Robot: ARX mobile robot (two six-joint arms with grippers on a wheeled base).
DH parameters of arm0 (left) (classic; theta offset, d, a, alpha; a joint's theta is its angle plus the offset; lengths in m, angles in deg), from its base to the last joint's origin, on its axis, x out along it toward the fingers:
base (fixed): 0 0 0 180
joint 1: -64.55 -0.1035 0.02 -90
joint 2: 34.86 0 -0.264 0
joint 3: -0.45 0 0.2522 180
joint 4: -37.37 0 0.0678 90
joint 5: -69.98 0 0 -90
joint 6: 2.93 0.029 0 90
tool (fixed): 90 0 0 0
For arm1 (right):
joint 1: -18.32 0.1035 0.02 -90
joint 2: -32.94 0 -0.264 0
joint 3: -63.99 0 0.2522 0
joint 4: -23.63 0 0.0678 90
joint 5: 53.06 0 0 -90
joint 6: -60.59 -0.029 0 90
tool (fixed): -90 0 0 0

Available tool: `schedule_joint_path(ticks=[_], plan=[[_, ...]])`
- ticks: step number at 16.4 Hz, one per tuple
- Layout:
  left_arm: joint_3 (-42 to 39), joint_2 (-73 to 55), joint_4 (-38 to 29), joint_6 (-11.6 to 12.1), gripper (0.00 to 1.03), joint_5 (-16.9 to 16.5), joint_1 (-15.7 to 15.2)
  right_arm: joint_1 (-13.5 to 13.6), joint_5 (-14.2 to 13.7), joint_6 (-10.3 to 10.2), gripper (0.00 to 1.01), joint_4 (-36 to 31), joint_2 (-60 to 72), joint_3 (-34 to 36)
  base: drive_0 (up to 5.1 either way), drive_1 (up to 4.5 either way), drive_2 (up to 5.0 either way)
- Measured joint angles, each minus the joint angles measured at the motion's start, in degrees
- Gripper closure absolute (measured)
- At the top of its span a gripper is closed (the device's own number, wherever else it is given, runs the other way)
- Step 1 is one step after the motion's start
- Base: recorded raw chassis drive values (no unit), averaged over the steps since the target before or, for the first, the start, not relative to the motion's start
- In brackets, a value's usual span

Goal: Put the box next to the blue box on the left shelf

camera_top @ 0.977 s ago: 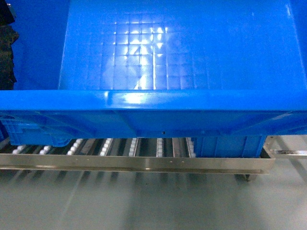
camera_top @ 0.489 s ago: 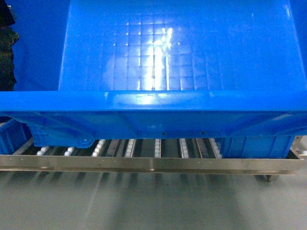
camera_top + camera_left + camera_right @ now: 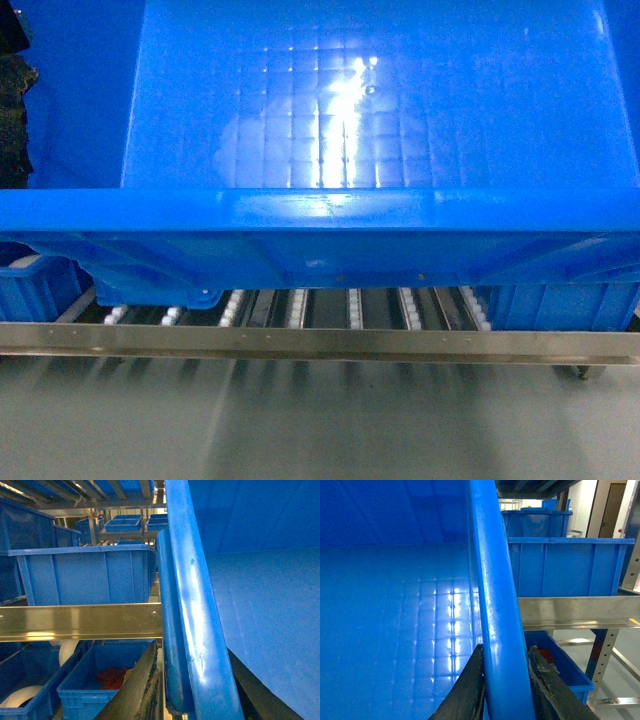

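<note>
The box hides most of the shelf. Glossy blue, grid-floored, it hangs above the rollers. Right pincer clamps its rim; left pincer's grip unclear.

Overhead light is mirrored as white glare on the box floor; below the box, the left shelf appears reasonably sharp.
</note>
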Motion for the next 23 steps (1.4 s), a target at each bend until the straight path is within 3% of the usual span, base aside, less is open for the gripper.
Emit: schedule_joint_path(ticks=[23], plan=[[0.0,0.0,0.0,0.0,0.74,0.0,0.0,0.0,-0.1,0.0,0.85,-0.1,0.0,0.0,0.0,0.0,0.0]])
